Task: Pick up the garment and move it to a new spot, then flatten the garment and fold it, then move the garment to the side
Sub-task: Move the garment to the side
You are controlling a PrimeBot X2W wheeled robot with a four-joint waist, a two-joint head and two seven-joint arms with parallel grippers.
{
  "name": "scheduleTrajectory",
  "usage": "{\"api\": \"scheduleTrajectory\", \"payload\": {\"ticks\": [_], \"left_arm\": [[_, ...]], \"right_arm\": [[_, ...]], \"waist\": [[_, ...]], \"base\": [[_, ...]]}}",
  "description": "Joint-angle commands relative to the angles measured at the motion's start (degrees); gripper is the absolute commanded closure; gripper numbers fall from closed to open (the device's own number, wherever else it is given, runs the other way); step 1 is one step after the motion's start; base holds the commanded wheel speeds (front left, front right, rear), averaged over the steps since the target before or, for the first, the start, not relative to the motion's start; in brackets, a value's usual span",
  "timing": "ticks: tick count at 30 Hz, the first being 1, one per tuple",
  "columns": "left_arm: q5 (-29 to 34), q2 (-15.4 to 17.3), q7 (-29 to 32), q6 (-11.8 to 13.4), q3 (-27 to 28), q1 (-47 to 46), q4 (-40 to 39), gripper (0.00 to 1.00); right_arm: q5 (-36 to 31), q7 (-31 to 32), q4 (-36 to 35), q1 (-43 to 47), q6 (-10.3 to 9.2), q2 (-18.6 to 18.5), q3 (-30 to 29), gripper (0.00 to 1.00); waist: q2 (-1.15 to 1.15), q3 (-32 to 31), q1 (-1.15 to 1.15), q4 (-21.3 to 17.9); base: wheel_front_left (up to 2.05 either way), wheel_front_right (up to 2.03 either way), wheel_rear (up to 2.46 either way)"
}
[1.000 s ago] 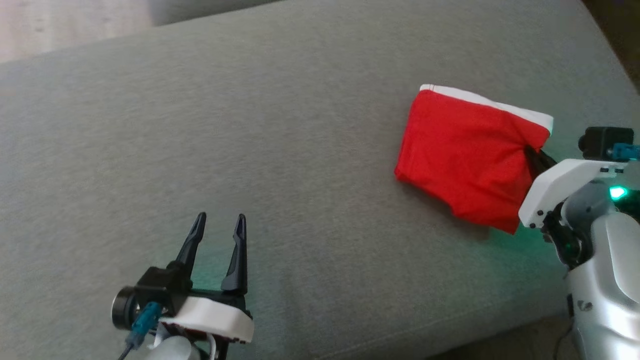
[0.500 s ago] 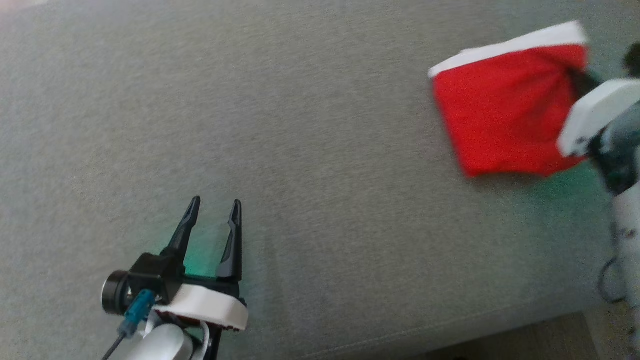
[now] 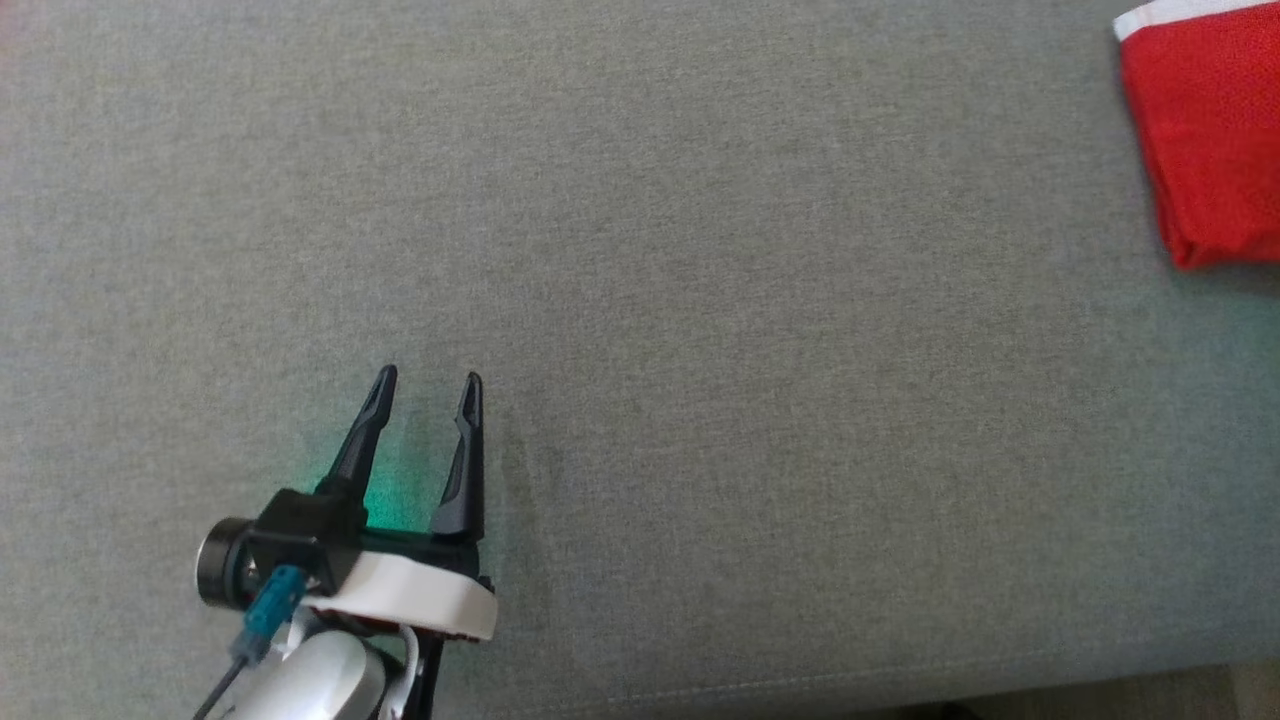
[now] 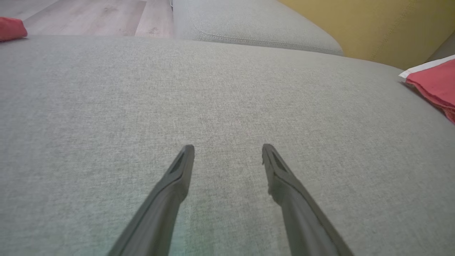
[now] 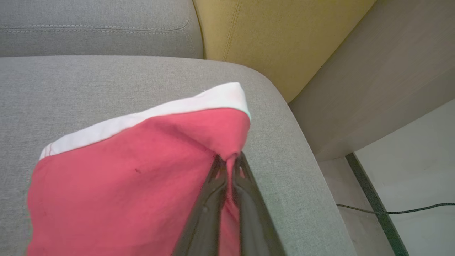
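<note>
The left gripper (image 3: 428, 378) sits at the lower left of the head view. Its white wrist housing is low over the grey seat cushion (image 3: 700, 250), and its two dark fingers point up the picture, spread apart over the fabric. A green glow falls on the cloth beneath them. The left wrist view looks along those same fingers, close over the cushion, and adds what lies beyond: a strip of wood floor (image 4: 89, 17), a small red item (image 4: 10, 28) at the top left corner, a second grey cushion (image 4: 249, 28) and a yellow panel (image 4: 373, 25).

Across a wide stretch of cushion, well apart from the left gripper, the garment (image 3: 1210, 140) lies at the upper right corner of the head view. It is red cloth with a white band along its top edge, cut off by the frame. The left wrist view catches it on the upper part of its right edge, resting on the cushion.

The right wrist view supplies the grip itself: the right gripper (image 5: 230, 157) has its fingers pressed together on a bunched fold of the garment just under the white band. The cloth draws up into a peak at the pinch, near the cushion's rounded corner. Past that corner run a pale board and a thin dark cable (image 5: 391, 209) on the floor.
</note>
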Motion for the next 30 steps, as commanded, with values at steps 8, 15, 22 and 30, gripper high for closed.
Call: {"api": "scheduleTrajectory", "payload": {"ticks": [8, 15, 22, 30], "left_arm": [[1.12, 1.65, 0.19, 0.78, 1.76, -2.16, -2.36, 0.0], [0.99, 1.67, 0.51, 0.87, 1.59, -2.4, -2.07, 0.0], [0.09, 1.28, -0.43, 0.27, 1.99, -2.33, -0.95, 0.0], [-2.26, 0.43, -2.61, -0.37, 4.78, -2.26, 3.01, 0.0]], "right_arm": [[-6.21, -6.42, -0.57, -2.16, 0.37, 0.95, -4.91, 0.0], [-8.12, -10.23, -1.9, -2.56, 0.37, 4.31, -3.17, 0.0], [-6.16, -11.9, -4.79, -2.68, 0.37, 7.15, 3.21, 0.0], [-3.36, -15.67, -9.07, 2.93, 0.37, 12.09, 8.31, 0.0]], "waist": [[0.0, 0.28, -0.01, -1.32], [0.0, -0.93, -0.01, -2.19], [0.0, -4.38, -0.01, -1.69], [0.0, -12.07, -0.01, 0.09]], "base": [[0.0, 0.0, 0.0], [0.0, 0.0, 0.0], [0.0, 0.0, 0.0], [0.0, 0.0, 0.0]]}}
